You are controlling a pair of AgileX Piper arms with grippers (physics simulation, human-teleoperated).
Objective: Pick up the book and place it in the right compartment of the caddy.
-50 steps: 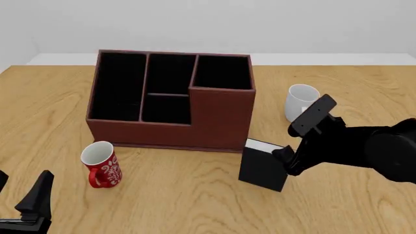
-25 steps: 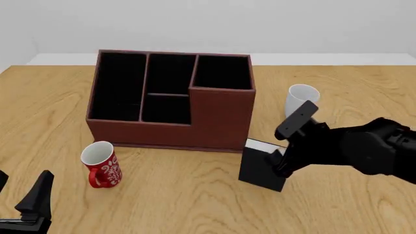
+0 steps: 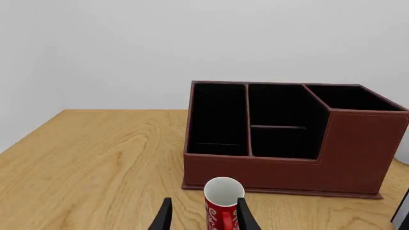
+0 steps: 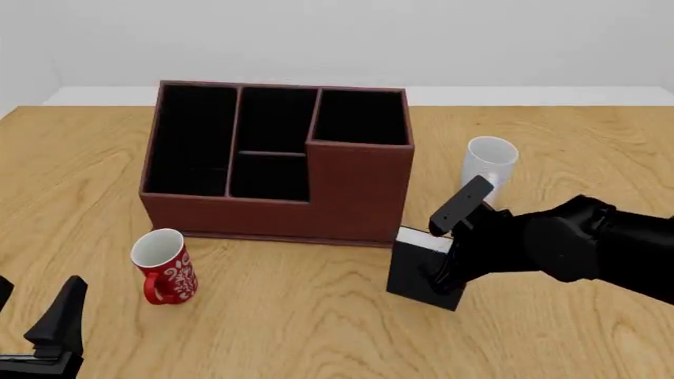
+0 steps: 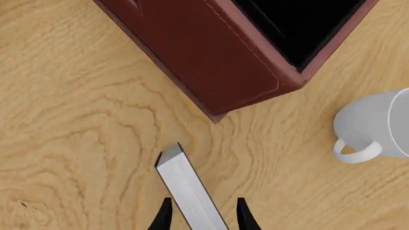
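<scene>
Noted: right gripper (image 5: 201, 215) open, fingers astride the book (image 4: 421, 272), not yet closed. Book upright on table (image 4: 316, 332), just beside the caddy (image 4: 358, 197) near corner, white page edge running lengthwise between the fingers. Right compartment (image 4: 361, 118) up and leftward. Left gripper (image 3: 203, 220) open, well apart, facing red mug (image 4: 166, 268).
</scene>
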